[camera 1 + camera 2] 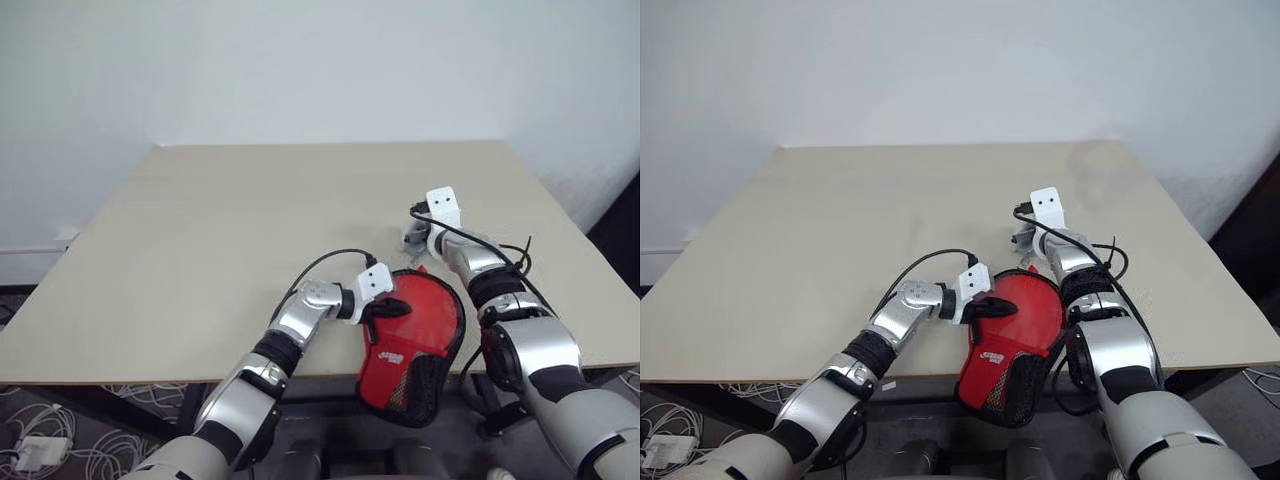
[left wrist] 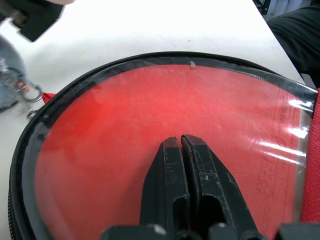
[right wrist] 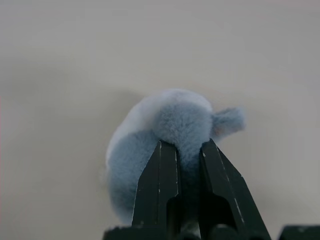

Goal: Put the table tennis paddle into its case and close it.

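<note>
Table tennis paddle (image 2: 165,115) already seated inside the case (image 1: 415,340), which lies at the near table (image 1: 250,220) edge, mesh end hanging off, rim apparently still unzipped around the red blade. Left gripper (image 2: 181,145) pressed flat on the blade, fingers together, nothing held; right gripper (image 3: 181,150) just beyond the case, clamped on a blue-grey fluffy pom-pom (image 3: 170,130), probably the zipper pull charm. Closing step, by the look of it: next, drag that pull round the rim while pinning the case down.
</note>
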Controlling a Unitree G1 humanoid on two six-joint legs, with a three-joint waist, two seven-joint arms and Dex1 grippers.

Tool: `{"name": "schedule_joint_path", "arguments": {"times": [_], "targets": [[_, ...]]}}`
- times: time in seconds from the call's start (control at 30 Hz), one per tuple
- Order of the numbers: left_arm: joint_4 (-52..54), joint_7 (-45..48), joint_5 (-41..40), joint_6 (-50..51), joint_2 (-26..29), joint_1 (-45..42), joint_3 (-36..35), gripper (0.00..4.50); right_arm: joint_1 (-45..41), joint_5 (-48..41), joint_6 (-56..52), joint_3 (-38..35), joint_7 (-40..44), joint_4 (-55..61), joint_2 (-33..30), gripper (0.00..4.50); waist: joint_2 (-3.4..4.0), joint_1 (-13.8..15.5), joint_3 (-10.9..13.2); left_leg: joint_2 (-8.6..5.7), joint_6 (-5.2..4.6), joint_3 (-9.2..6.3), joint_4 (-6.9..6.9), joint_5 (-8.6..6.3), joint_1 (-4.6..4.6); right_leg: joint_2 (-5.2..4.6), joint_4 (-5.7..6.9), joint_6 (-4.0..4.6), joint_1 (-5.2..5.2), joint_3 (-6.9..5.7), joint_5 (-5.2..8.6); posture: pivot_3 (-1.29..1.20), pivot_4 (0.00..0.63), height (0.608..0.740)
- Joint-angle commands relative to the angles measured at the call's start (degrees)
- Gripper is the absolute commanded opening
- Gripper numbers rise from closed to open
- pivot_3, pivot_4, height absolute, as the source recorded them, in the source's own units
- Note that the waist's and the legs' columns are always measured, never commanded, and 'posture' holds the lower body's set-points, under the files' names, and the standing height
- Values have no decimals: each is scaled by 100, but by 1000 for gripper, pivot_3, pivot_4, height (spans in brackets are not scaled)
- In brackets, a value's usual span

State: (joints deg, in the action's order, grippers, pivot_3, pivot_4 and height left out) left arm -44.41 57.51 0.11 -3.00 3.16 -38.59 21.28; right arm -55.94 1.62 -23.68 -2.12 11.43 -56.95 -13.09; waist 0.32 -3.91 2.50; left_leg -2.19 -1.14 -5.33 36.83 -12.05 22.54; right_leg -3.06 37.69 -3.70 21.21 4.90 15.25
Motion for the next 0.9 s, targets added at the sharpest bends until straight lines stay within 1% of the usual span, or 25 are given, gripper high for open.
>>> {"name": "schedule_joint_path", "arguments": {"times": [0.03,0.23,0.47,0.6,0.77,0.9], "targets": [[-518,99,320,185,-17,329,274,0,83,-24,-213,-161,-138,725,-367,15,2,27,-1,0,0,0,0,0,0,0,0,-1,0,0,1,0,0,734],[-560,171,313,269,-23,369,258,0,562,-43,-702,-197,-70,1562,-729,15,1,124,-3,-2,-2,3,3,-1,0,-2,0,-4,-1,2,3,0,0,734],[-535,284,302,435,-8,386,261,0,1263,-113,-1197,-339,-22,2671,-1211,15,2,133,-4,-6,-2,10,5,-1,2,-5,-4,-9,-7,-5,6,0,0,734],[-484,323,297,456,-8,403,261,0,1859,-136,-1688,-496,-124,3568,-1384,15,2,156,-6,-9,-3,10,7,-1,3,-8,-5,-15,-10,-10,9,0,0,734],[-447,397,317,483,12,419,276,0,2684,-137,-2476,-755,-127,4896,-1556,15,0,267,-10,-11,-7,11,10,-4,2,-12,-7,-21,-13,-8,14,0,0,734],[-440,433,330,495,22,415,284,0,3115,-149,-3037,-989,-99,5689,-1668,15,-2,335,-15,-11,-9,16,11,-5,4,-13,-14,-24,-14,-11,16,0,0,734]]}}
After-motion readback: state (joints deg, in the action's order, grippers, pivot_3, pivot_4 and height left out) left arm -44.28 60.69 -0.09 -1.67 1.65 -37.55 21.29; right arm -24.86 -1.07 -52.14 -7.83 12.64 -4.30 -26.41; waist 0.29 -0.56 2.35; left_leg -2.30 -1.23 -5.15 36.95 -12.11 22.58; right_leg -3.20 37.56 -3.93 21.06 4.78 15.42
